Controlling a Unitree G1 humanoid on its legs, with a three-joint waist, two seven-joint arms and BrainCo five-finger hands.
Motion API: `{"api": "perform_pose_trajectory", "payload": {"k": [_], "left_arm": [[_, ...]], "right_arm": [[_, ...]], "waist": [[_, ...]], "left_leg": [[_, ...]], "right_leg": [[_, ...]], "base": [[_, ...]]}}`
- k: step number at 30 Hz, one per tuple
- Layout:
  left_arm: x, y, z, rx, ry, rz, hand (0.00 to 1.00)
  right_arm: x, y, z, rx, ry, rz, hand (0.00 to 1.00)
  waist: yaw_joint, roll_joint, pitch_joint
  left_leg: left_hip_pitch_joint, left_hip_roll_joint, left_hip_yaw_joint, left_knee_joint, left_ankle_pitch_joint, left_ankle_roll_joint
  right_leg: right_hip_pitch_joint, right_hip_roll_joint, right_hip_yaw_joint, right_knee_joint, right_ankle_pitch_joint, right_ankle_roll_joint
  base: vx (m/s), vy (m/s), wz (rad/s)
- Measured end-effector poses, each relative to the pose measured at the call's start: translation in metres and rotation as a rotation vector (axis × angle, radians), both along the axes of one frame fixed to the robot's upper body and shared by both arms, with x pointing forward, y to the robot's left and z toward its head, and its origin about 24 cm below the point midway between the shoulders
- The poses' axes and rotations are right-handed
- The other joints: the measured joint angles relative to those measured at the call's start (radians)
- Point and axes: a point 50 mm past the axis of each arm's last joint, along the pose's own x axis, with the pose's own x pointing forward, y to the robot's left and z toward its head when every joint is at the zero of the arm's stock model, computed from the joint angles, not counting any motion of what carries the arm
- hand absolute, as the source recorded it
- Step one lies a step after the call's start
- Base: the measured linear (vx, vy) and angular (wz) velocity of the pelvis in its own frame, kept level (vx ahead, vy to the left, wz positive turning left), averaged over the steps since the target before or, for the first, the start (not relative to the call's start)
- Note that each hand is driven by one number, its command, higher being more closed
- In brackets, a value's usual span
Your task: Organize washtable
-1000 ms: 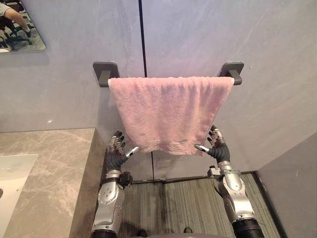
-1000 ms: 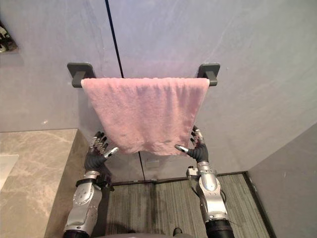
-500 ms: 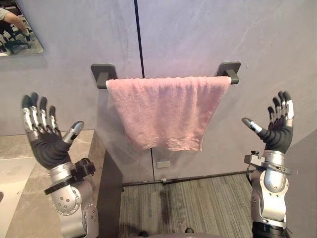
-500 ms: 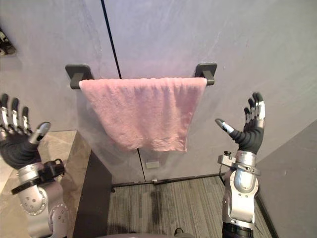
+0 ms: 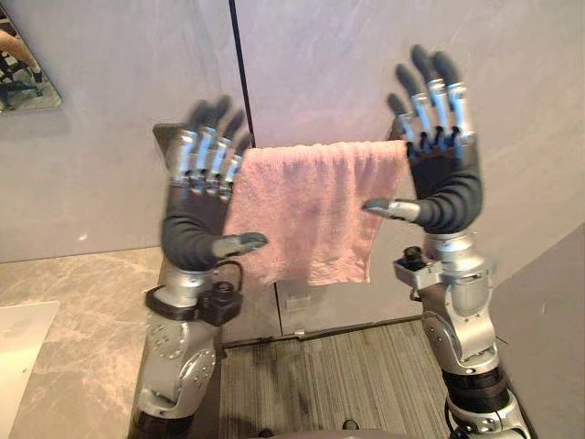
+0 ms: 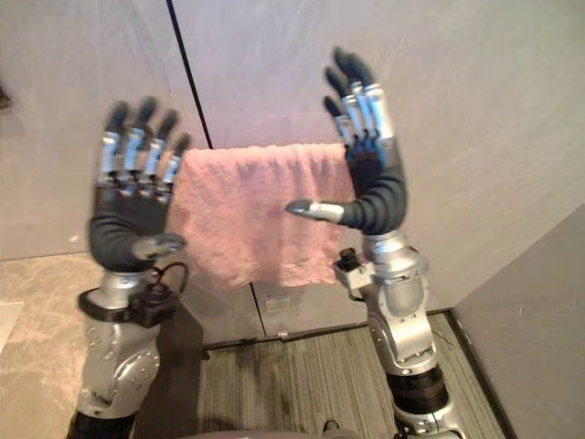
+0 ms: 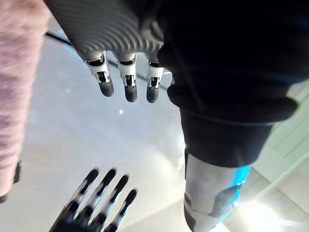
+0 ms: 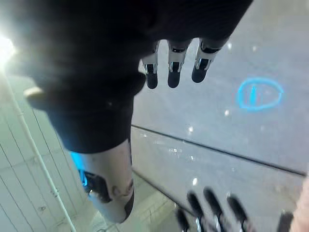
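The pink towel (image 5: 315, 201) hangs between the left robot hand (image 5: 196, 215) and the right robot hand (image 5: 439, 174) — both released, fingers straight, holding nothing. To square it well, each should probably take its nearer edge evenly — a one-sided tug would skew it.

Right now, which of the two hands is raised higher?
The right hand; its fingertips reach well above the towel, while the left hand sits lower.

Bathroom: pink towel (image 5: 311, 210) hung on grey wall (image 5: 347, 55) between fingers of left hand (image 5: 196, 219) and right hand (image 5: 445, 178); marble counter (image 5: 82, 311), white basin (image 5: 18, 343) below left fingers; mirror (image 5: 23, 69) above.
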Motion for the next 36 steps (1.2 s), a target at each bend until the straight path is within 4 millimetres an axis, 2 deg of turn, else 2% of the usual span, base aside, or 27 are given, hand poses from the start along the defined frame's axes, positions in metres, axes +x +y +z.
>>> {"api": "perform_pose_trajectory", "payload": {"k": [3,6,16,20,26,32,36], "left_arm": [[0.014,-0.011,-0.022,0.048,0.124,-0.059,0.0],[0.021,-0.014,-0.038,0.086,0.202,-0.075,0.0],[0.034,-0.005,-0.074,0.214,0.366,-0.034,0.0],[0.036,-0.002,-0.082,0.259,0.394,-0.013,0.0],[0.04,0.005,-0.102,0.351,0.466,0.038,0.0],[0.042,0.009,-0.107,0.394,0.482,0.107,0.0],[0.045,0.013,-0.106,0.344,0.488,0.186,0.0]], "right_arm": [[0.012,0.013,-0.023,-0.087,0.125,0.085,0.0],[0.019,0.016,-0.04,-0.161,0.215,0.117,0.0],[0.032,0.017,-0.079,-0.303,0.401,0.144,0.0],[0.035,0.017,-0.089,-0.332,0.441,0.136,0.0],[0.043,0.015,-0.11,-0.471,0.502,0.084,0.0],[0.048,0.015,-0.12,-0.558,0.509,0.026,0.0],[0.05,0.019,-0.126,-0.562,0.528,0.009,0.0]], "waist": [[0.0,0.003,0.001],[0.0,0.01,0.001],[-0.001,0.015,0.001],[-0.001,0.015,0.0],[0.005,0.015,0.0],[0.006,0.015,0.0],[0.02,0.015,0.0]], "left_leg": [[-0.002,0.0,0.008,0.0,-0.001,0.0],[-0.017,-0.001,0.01,0.0,-0.001,0.0],[-0.032,-0.001,0.008,0.0,-0.001,0.0],[-0.04,-0.001,0.005,0.001,-0.001,0.0],[-0.075,0.001,-0.004,0.025,-0.001,0.0],[-0.084,0.003,-0.015,0.036,-0.001,0.0],[-0.086,0.003,-0.018,0.038,0.0,0.001]], "right_leg": [[-0.007,0.001,0.003,0.0,0.002,0.002],[-0.023,0.0,0.006,0.0,0.006,0.003],[-0.037,0.001,0.003,0.0,0.006,0.003],[-0.038,-0.001,0.004,-0.007,0.008,0.0],[-0.048,-0.001,0.0,-0.027,0.025,-0.007],[-0.049,0.0,-0.005,-0.027,0.028,-0.01],[-0.049,0.0,-0.005,-0.027,0.031,-0.009]], "base": [[-0.04,-0.035,-0.08],[-0.03,-0.034,-0.04],[-0.02,-0.036,0.0],[-0.03,-0.035,0.03],[-0.03,-0.045,0.03],[-0.05,-0.038,0.04],[-0.07,-0.031,0.02]]}}
